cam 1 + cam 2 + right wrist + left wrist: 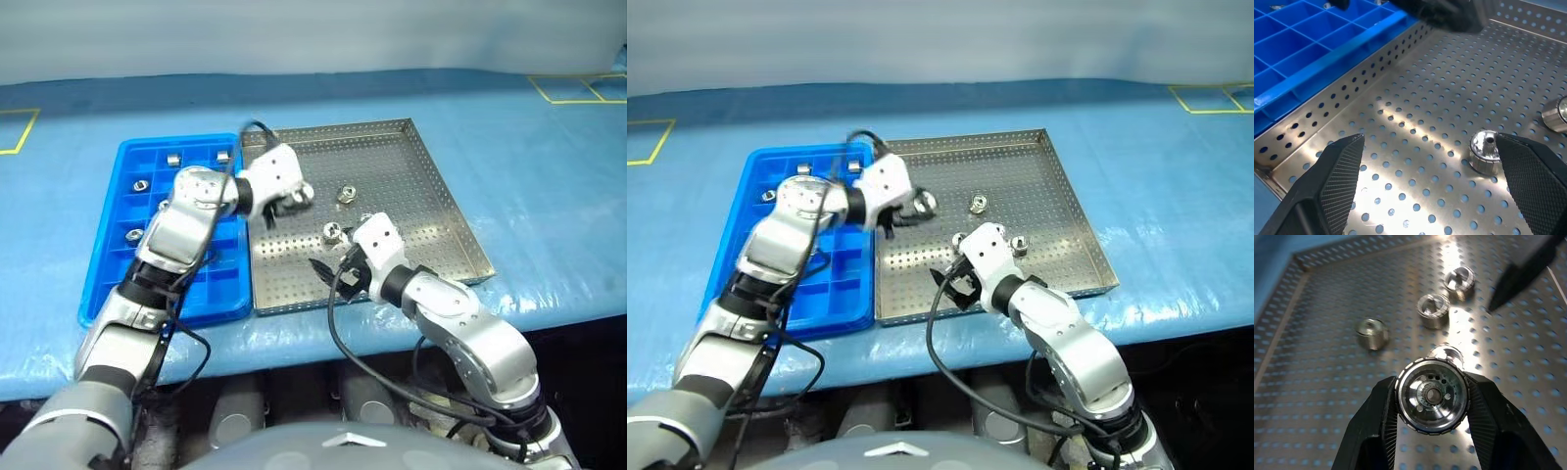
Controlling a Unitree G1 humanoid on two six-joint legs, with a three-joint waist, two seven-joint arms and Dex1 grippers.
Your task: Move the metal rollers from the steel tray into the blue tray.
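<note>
The steel tray [411, 176] lies mid-table, with the blue tray [116, 211] against its left side. My left gripper [294, 202] hovers over the steel tray's left part, shut on one metal roller [1432, 396]. Three loose rollers [1373, 333] [1433, 311] [1459, 280] lie on the perforated floor beyond it, and another sits just under the held one. Low over the tray's near part, my right gripper [1430, 142] stands open, a roller [1485, 152] on the floor close to one of its fingers. Several rollers [139, 183] rest in the blue tray's far compartments.
Both trays sit on a blue table cover [549, 196] with yellow tape marks [578, 90] at the far corners. The table's front edge runs just below the trays. The steel tray's low rim [1327, 103] separates it from the blue tray.
</note>
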